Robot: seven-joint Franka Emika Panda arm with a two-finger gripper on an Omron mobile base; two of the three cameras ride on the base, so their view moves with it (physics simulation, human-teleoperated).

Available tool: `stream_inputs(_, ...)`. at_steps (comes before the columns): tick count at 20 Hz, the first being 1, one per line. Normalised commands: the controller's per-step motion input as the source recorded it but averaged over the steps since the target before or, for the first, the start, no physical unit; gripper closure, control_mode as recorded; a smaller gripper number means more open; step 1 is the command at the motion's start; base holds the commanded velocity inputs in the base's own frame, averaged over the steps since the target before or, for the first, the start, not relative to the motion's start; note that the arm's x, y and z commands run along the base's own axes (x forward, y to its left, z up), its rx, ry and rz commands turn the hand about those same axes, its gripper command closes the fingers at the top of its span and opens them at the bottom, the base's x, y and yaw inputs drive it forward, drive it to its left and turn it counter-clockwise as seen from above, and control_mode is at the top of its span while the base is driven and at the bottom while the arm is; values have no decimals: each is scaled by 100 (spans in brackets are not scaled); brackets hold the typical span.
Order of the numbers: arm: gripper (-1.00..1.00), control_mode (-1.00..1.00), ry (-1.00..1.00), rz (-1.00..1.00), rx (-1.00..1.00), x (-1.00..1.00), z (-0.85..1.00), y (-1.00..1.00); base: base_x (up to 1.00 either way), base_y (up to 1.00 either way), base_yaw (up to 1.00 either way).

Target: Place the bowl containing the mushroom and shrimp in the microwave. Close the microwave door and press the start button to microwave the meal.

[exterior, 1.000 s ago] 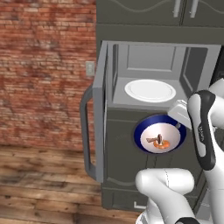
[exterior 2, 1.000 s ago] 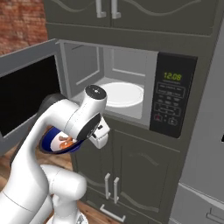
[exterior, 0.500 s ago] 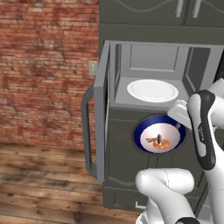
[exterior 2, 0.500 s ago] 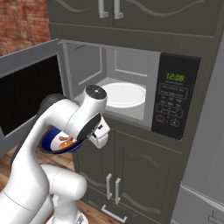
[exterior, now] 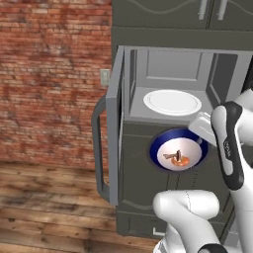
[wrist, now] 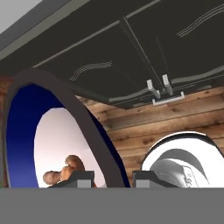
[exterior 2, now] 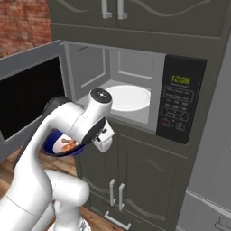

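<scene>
My gripper (wrist: pixel 113 179) is shut on the rim of the dark blue bowl (exterior: pixel 159 144), which passes between the two fingertips (wrist: pixel 78 178). The bowl (exterior 2: pixel 54 145) hangs in front of the cabinet, just below the open microwave (exterior: pixel 173 69) and left of my hand. In its white inside lie the brownish mushroom (exterior: pixel 172 156) and the orange shrimp (exterior: pixel 183 160). The white turntable plate (exterior: pixel 172 102) in the microwave is bare. The microwave door (exterior: pixel 116 123) stands wide open to the left, its bar handle (exterior: pixel 97 143) facing outward. The black keypad panel (exterior 2: pixel 180 106) sits right of the cavity.
Dark cabinet doors with small handles (exterior 2: pixel 116 194) sit below the microwave, and upper cabinets (exterior 2: pixel 113 13) above it. A brick wall (exterior: pixel 49 79) and wooden floor (exterior: pixel 44 207) lie to the left. A grey appliance side (exterior 2: pixel 212 158) stands on the right.
Both base views have shifted a little, so the camera moved slightly. The bowl stays in the gripper at the same spot below the microwave opening.
</scene>
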Motion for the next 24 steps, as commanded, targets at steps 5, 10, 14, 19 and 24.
stream_inputs(5,100,-100,-14,0,19,4,0,0,0,0,0)
stream_inputs(10,100,-100,-15,-2,16,0,0,0,0,0,0)
stream_inputs(14,100,-100,-6,-15,5,0,0,3,0,0,0)
stream_inputs(19,100,-100,0,-26,0,4,0,14,0,0,0)
stream_inputs(24,100,-100,-1,-25,1,3,3,18,0,0,0)
